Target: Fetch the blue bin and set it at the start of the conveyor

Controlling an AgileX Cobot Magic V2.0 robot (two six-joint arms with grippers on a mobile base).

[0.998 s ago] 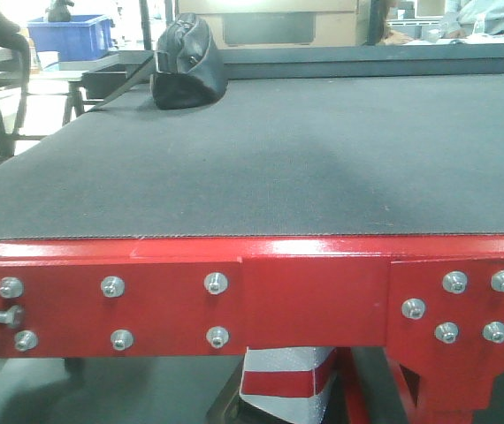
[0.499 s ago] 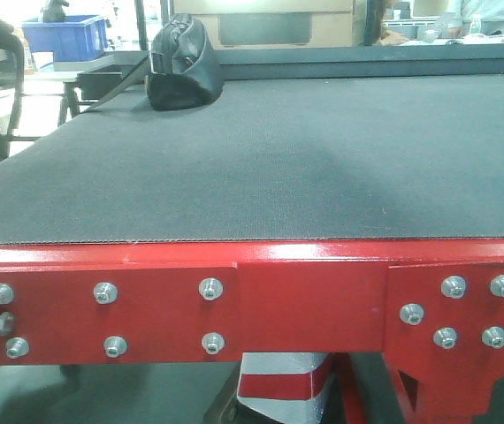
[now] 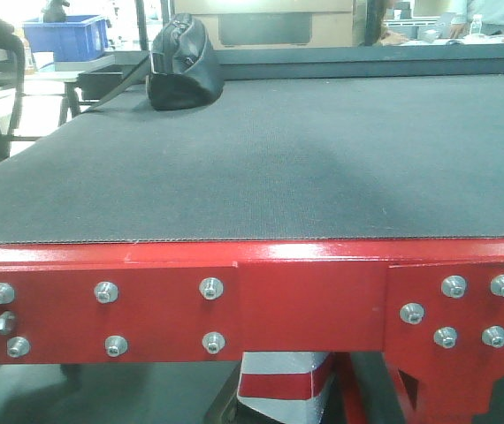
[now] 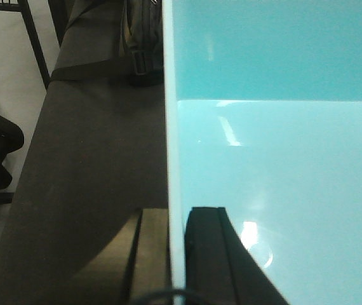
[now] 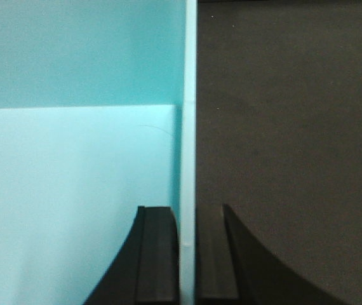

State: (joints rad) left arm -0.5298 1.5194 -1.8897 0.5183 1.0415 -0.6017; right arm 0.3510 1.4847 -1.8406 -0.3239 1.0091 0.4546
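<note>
The pale cyan plastic bin (image 4: 282, 190) is held between both arms: the left fingers (image 4: 206, 254) are clamped on its left wall, the right fingers (image 5: 159, 254) on its right wall. The black textured conveyor belt (image 5: 282, 127) is seen beneath, so a straight lowering is judged necessary.

Left gripper (image 4: 176, 219) clamped across a wall of the blue bin (image 4: 282, 178), one finger inside, one outside, right gripper (image 5: 187, 216) pinching the opposite wall likewise

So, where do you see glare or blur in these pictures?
Front view: top left overexposed, shine along the red frame, soft shadow on the belt. Left wrist view: white glints on the blue bin floor. Right wrist view: even light, slightly soft dark fingers.
</note>
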